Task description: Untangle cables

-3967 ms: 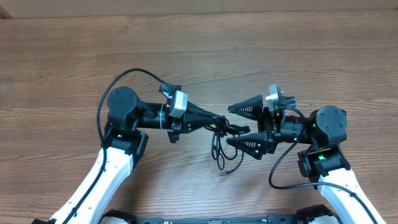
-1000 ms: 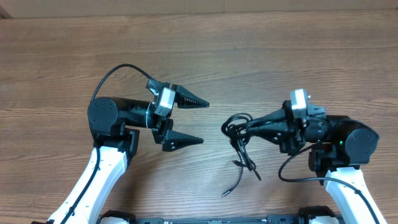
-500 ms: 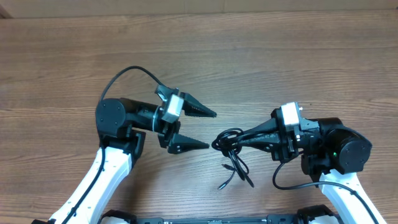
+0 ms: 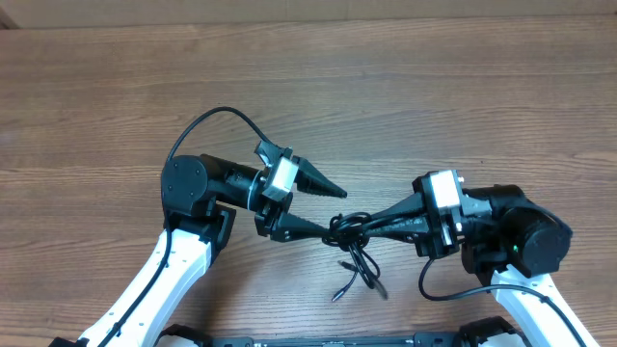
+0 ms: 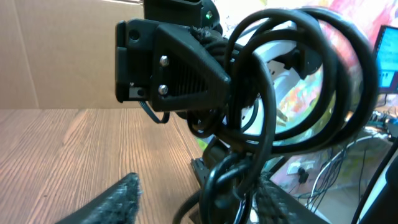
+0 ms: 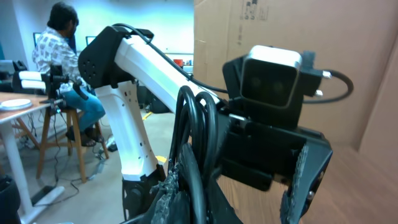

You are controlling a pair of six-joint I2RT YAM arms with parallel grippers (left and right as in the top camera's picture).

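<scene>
The cables (image 4: 349,231) form a black knotted clump held above the wooden table, between the two arms. Loose strands (image 4: 359,275) trail down from it toward the near edge. My right gripper (image 4: 361,226) is shut on the clump from the right. In the right wrist view the cable loops (image 6: 191,127) rise from its pinched fingers (image 6: 176,186). My left gripper (image 4: 335,210) is open, its lower finger touching the clump and its upper finger free above. In the left wrist view, big loops (image 5: 273,93) hang between the fingers (image 5: 118,199), nearer the right one.
The table (image 4: 434,96) is bare wood around the arms. A thick arm wire (image 4: 207,120) arcs over the left arm and another (image 4: 434,280) loops under the right. A cardboard wall (image 5: 62,56) stands behind; a person (image 6: 53,37) sits far off.
Both arms have come together at the middle. The right gripper carried the clump leftward, and the left gripper moved right around it with its jaws narrowing.
</scene>
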